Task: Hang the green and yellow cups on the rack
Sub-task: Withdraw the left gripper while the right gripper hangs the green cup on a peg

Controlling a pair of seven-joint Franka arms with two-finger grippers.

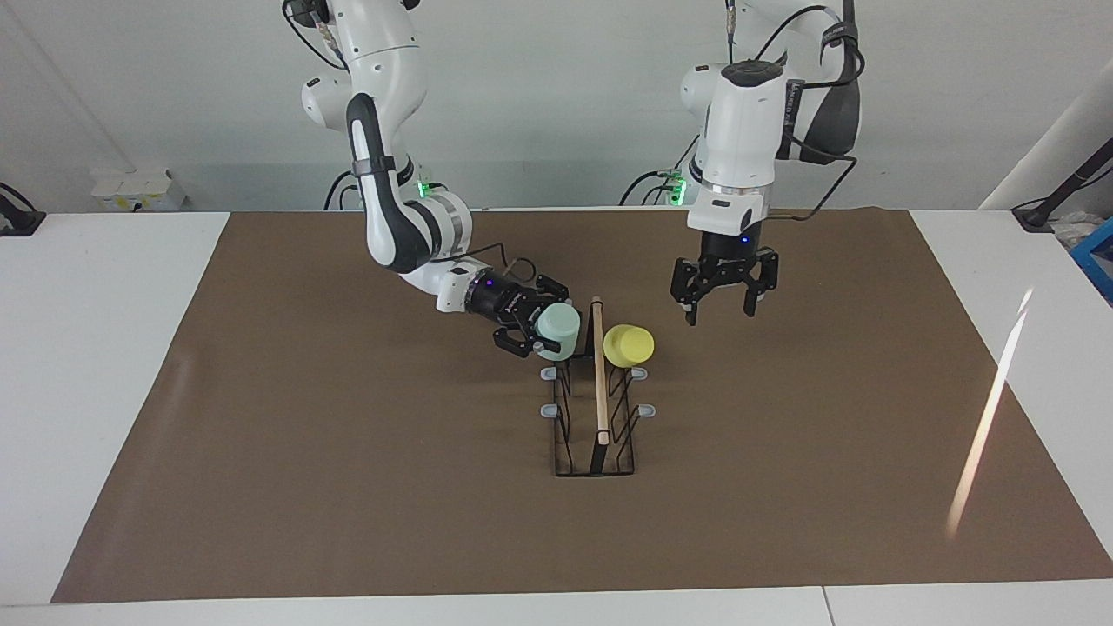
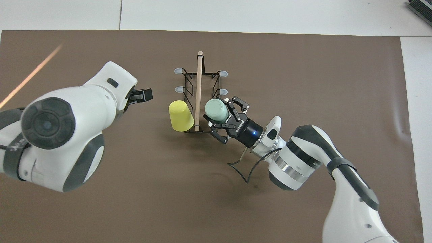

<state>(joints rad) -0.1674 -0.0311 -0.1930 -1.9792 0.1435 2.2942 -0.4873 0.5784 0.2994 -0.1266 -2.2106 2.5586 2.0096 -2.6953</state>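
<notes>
Here the right gripper (image 1: 536, 329) jaws clasp the green cup (image 1: 557, 330) at the rack (image 1: 598, 409) (left gripper (image 1: 723, 304) gapes empty).

White arms, black claws, black cables

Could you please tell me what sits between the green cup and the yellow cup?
Only the rack's wooden rod runs between the green cup and the yellow cup; both views show it. The right gripper grips the green cup.
</notes>
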